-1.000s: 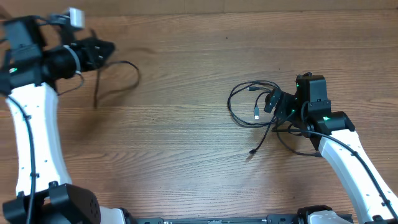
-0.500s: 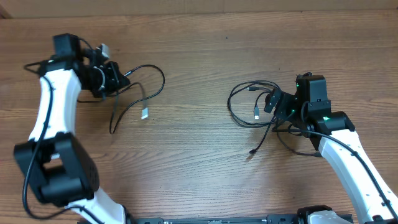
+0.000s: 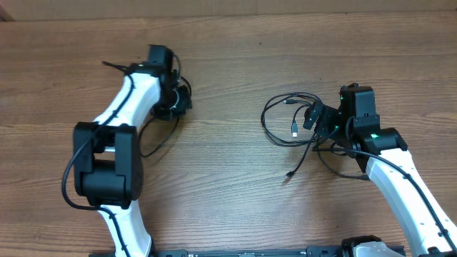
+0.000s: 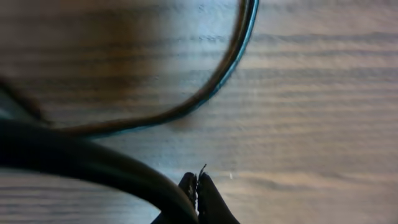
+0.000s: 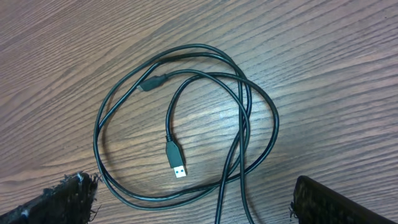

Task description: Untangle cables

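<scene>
A thin black cable (image 3: 161, 140) trails from my left gripper (image 3: 177, 101) at the upper left of the table. In the left wrist view the left gripper's fingertips (image 4: 198, 186) are pressed together, a blurred black cord runs into them, and a loop of the cable (image 4: 231, 62) lies on the wood beyond. Two more looped black cables (image 3: 275, 132) lie at centre right. My right gripper (image 3: 315, 127) is open just right of them. In the right wrist view its fingers (image 5: 199, 208) straddle the loops (image 5: 99, 124), with a silver-tipped USB plug (image 5: 176, 160) inside them.
Wooden table (image 3: 228, 57) throughout. A loose plug end (image 3: 289, 173) of the right-hand cables points toward the front. The left arm's white links (image 3: 107, 164) stretch from the front left base across the left side. Another cable curls under the right arm (image 3: 343, 168).
My left arm has swung from the far left toward the middle and lowered toward the table, dragging its cable along. The right arm and the looped cables have not moved.
</scene>
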Action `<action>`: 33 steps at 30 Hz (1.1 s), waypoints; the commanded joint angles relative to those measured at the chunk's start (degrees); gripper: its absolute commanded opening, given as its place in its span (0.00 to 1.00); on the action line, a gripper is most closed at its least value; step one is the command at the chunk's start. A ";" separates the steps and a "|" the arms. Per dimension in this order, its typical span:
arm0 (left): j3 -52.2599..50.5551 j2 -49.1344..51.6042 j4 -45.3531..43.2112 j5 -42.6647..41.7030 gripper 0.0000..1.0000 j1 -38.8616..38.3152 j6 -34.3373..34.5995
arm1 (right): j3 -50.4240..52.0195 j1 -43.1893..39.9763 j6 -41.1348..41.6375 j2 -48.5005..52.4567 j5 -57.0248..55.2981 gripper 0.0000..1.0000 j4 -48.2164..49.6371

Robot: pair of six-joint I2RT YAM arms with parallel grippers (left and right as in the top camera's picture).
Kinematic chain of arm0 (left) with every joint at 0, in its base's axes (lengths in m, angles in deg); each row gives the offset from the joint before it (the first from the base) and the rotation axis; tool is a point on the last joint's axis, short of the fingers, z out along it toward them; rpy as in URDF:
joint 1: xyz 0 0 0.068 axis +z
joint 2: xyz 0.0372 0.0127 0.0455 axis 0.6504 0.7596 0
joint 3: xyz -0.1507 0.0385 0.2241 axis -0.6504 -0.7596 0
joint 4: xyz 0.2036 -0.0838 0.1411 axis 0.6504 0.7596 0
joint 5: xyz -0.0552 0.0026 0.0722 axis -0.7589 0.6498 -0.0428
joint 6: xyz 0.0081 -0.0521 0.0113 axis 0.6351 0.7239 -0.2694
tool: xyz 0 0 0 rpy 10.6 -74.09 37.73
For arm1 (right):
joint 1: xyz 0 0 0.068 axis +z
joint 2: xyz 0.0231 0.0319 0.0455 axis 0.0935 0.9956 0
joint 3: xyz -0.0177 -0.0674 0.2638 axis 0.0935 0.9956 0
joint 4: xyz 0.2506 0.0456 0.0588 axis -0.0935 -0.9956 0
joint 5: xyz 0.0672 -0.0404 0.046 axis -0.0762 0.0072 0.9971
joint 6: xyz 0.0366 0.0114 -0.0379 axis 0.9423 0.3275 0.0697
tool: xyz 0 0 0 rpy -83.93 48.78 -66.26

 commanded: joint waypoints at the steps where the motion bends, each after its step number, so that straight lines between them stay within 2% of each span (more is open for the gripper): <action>1: -0.17 0.46 -2.16 13.70 0.05 -2.29 4.02 | -0.76 -0.15 0.04 -1.09 0.11 1.00 0.17; 6: -0.17 0.46 -4.50 19.98 0.06 -3.52 3.98 | -0.76 -0.15 0.04 -1.09 0.11 1.00 0.17; 9: -0.17 0.46 -5.95 20.57 0.08 -3.50 3.96 | -0.76 -0.15 0.04 -1.09 0.13 1.00 0.17; 11: -0.22 0.46 -6.40 20.20 0.14 -3.50 3.93 | -0.76 -0.15 0.04 -1.09 0.11 1.00 0.17; 13: -0.22 0.46 -6.43 18.75 0.28 -3.54 1.55 | -0.76 -0.15 0.04 -1.09 0.11 1.00 0.17; 17: -0.24 0.46 -6.62 12.35 0.30 -3.56 -7.93 | -0.76 -0.15 0.04 -1.09 0.11 1.00 0.17; 19: -0.24 0.46 -6.78 11.04 0.30 -3.56 -10.32 | -0.76 -0.15 0.04 -1.09 0.13 1.00 0.17; 23: -0.28 0.48 -7.50 11.08 0.35 -3.56 -10.45 | -0.76 -0.15 0.04 -1.09 0.13 1.00 0.17; 29: -0.28 1.86 -10.80 11.06 0.51 -3.56 -10.47 | -0.76 -0.15 0.04 -1.09 0.13 1.00 0.17; 33: -0.28 4.42 -12.35 9.70 0.52 -3.56 -13.44 | -0.76 -0.15 0.04 -1.09 0.13 1.00 0.17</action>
